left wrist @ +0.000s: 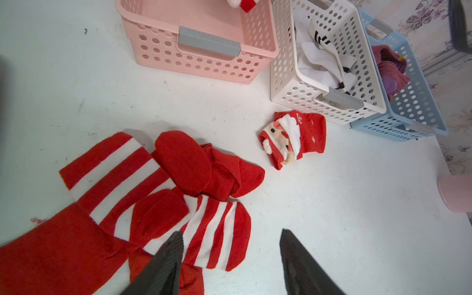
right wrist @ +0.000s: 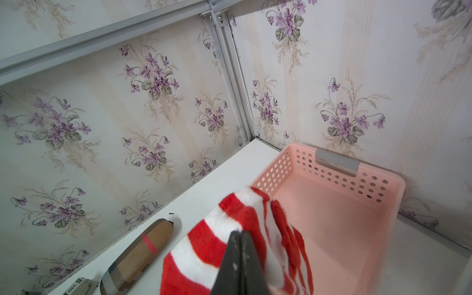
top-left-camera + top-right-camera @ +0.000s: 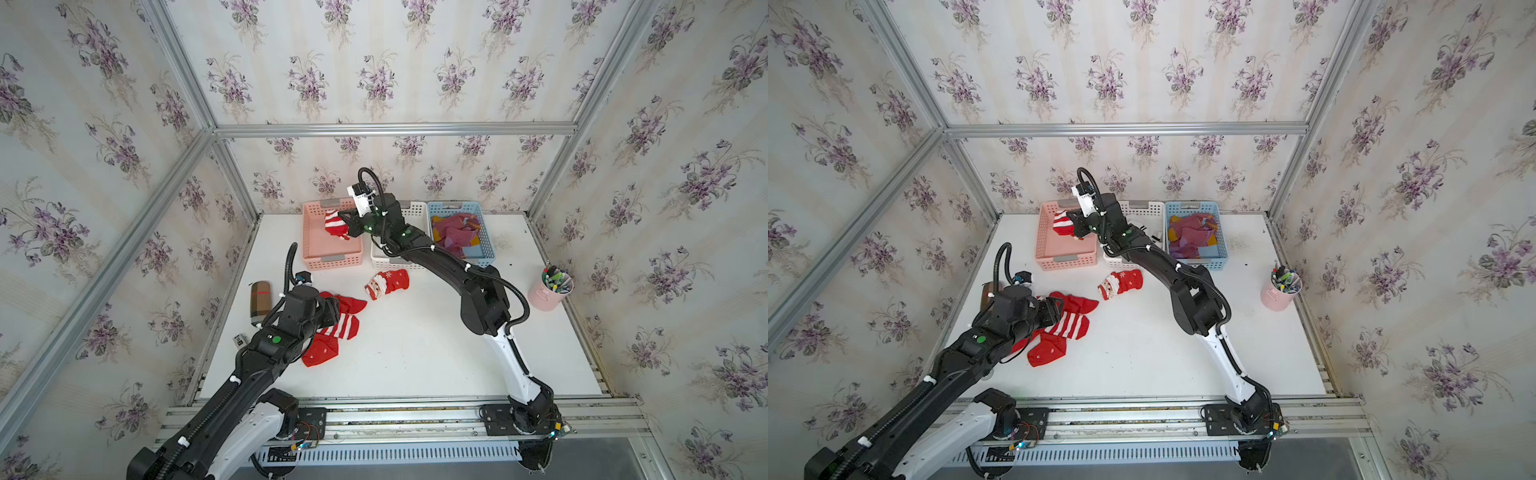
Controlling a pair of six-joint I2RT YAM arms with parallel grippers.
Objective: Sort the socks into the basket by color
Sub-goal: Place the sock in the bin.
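My right gripper (image 2: 240,232) is shut on a red and white striped sock (image 2: 217,242), which hangs over the pink basket (image 3: 330,259) at the back left in both top views. The basket's floor (image 2: 344,229) shows bare. My left gripper (image 1: 231,235) is open, low over a pile of red and striped socks (image 1: 158,184) at the front left of the table (image 3: 415,353); one finger (image 1: 168,255) overlaps a striped sock. A Santa-face sock (image 3: 387,283) lies alone before the baskets. The white basket (image 1: 288,76) holds white socks (image 1: 319,58); the blue basket (image 3: 486,241) holds maroon socks (image 3: 455,232).
A brown plaid case (image 3: 260,301) lies by the left wall, with a small tag (image 3: 239,340) in front of it. A pink cup of pens (image 3: 550,291) stands at the right edge. My right arm (image 3: 449,262) stretches over the white basket.
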